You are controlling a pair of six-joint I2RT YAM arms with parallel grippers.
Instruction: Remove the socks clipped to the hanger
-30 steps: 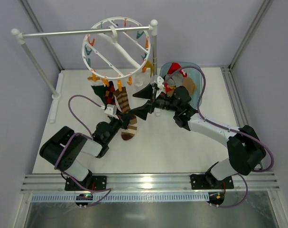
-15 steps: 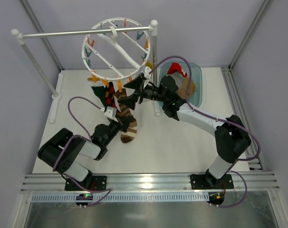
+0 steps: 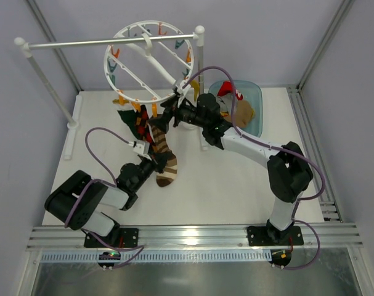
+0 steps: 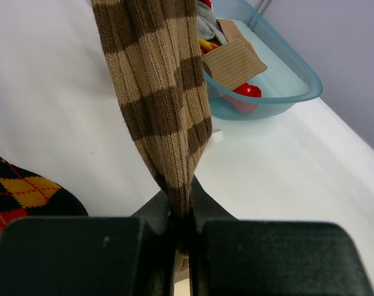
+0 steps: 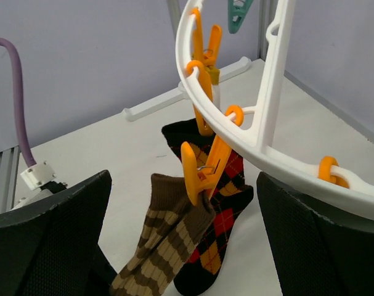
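Observation:
The white round hanger (image 3: 120, 81) hangs from a rail at the back, its rim (image 5: 267, 154) close in the right wrist view. A brown-and-tan striped sock (image 3: 164, 155) (image 5: 168, 246) hangs from an orange clip (image 5: 202, 172). Behind it is clipped a dark argyle sock (image 3: 134, 123) (image 5: 227, 213) (image 4: 20, 191). My left gripper (image 3: 153, 160) (image 4: 182, 206) is shut on the lower part of the striped sock (image 4: 162, 98). My right gripper (image 3: 165, 117) (image 5: 183, 179) is open, one finger on each side of the orange clip and not touching it.
A teal basin (image 3: 253, 94) (image 4: 300, 83) at the back right holds several socks. The white rail stand (image 3: 106, 42) carries the hanger; its right post (image 3: 201, 80) stands just behind my right arm. A purple cable (image 5: 17, 92) runs along the left of the right wrist view.
My right gripper has moved left and back from near the basin to the clip holding the striped sock. My left gripper stays shut on that sock.

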